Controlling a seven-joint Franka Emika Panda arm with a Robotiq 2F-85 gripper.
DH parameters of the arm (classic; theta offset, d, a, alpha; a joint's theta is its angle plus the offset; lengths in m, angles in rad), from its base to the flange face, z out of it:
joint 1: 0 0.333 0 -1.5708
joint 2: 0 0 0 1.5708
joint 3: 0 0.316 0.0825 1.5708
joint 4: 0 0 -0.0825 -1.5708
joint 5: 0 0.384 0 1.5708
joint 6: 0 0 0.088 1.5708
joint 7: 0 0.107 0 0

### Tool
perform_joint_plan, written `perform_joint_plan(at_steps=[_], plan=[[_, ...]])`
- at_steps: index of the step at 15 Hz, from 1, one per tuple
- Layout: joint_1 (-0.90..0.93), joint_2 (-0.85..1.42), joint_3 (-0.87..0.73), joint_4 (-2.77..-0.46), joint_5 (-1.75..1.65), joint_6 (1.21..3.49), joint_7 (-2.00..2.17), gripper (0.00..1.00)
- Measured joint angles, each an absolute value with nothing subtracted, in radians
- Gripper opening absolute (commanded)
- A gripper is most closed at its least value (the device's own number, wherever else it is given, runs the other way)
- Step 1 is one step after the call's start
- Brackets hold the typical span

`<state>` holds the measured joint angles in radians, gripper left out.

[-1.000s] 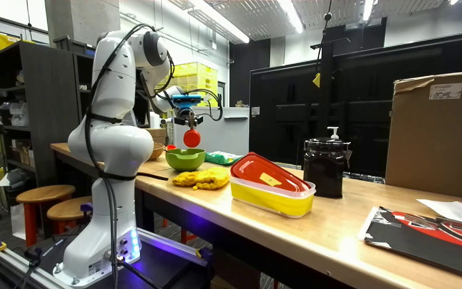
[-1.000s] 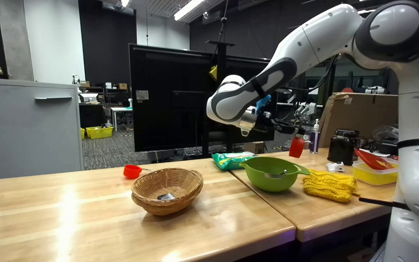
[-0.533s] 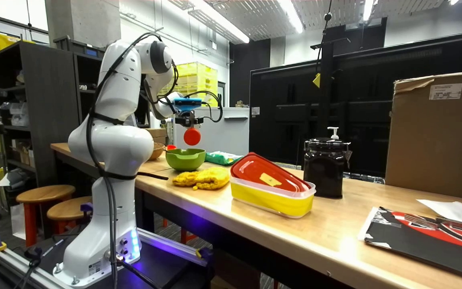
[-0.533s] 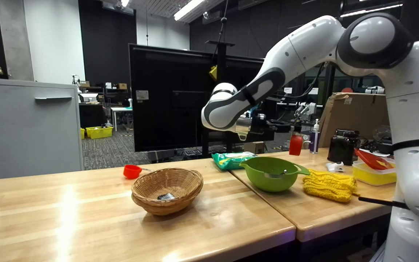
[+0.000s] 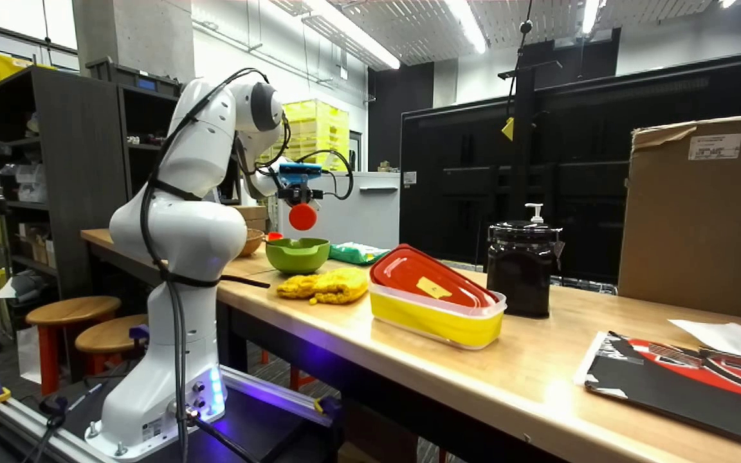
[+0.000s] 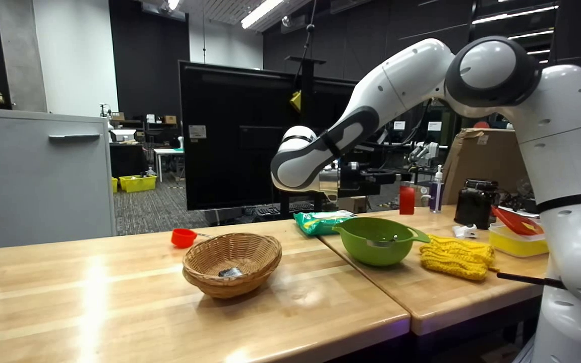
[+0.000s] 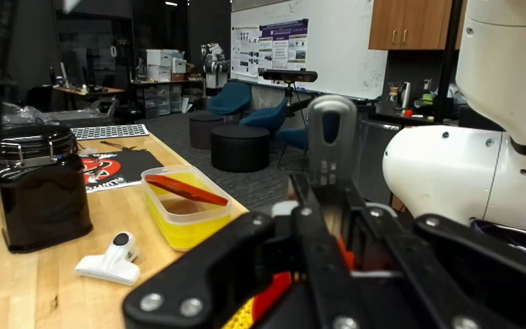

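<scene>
Red measuring cups [image 6: 406, 200] number 2, and with them are 1 green bowl [image 6: 373, 253], 1 green packet [image 6: 321, 223] and 1 yellow knitted piece [image 6: 457, 257]. I count 1 yellow tub [image 5: 435, 321], 1 red lid [image 5: 415, 267], 1 black jar [image 5: 518, 276], 1 pump bottle [image 6: 436, 192], 1 white clip [image 7: 112, 263] and at least 1 wicker basket [image 6: 232, 290]; whether 2 are nested I cannot tell. Farther off are 2 wooden stools [image 5: 73, 311], 2 dark round ottomans [image 7: 240, 151] and 1 large cardboard box [image 5: 698, 218].

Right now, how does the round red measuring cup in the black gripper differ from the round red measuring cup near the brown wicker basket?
The held cup hangs in the air from the gripper; the resting cup sits on the pale wooden tabletop. The held cup is turned on its side, its handle pointing up; the resting cup opens upward, its handle reaching sideways. Both are red with silvery handles.
</scene>
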<state>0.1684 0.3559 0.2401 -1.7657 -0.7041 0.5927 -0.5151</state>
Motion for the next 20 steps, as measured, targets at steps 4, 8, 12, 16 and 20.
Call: perform_joint_plan(at_steps=[4, 8, 12, 16, 20], plan=[[0.168, 0.412, 0.262, -1.73, -0.704, 0.529, -0.519, 0.04], [0.163, 0.466, 0.282, -1.708, -0.704, 0.478, -0.527, 0.04], [0.153, 0.512, 0.301, -1.697, -0.704, 0.437, -0.545, 0.04], [0.135, 0.556, 0.325, -1.687, -0.71, 0.394, -0.566, 0.04], [0.11, 0.596, 0.354, -1.682, -0.744, 0.354, -0.608, 0.04]])
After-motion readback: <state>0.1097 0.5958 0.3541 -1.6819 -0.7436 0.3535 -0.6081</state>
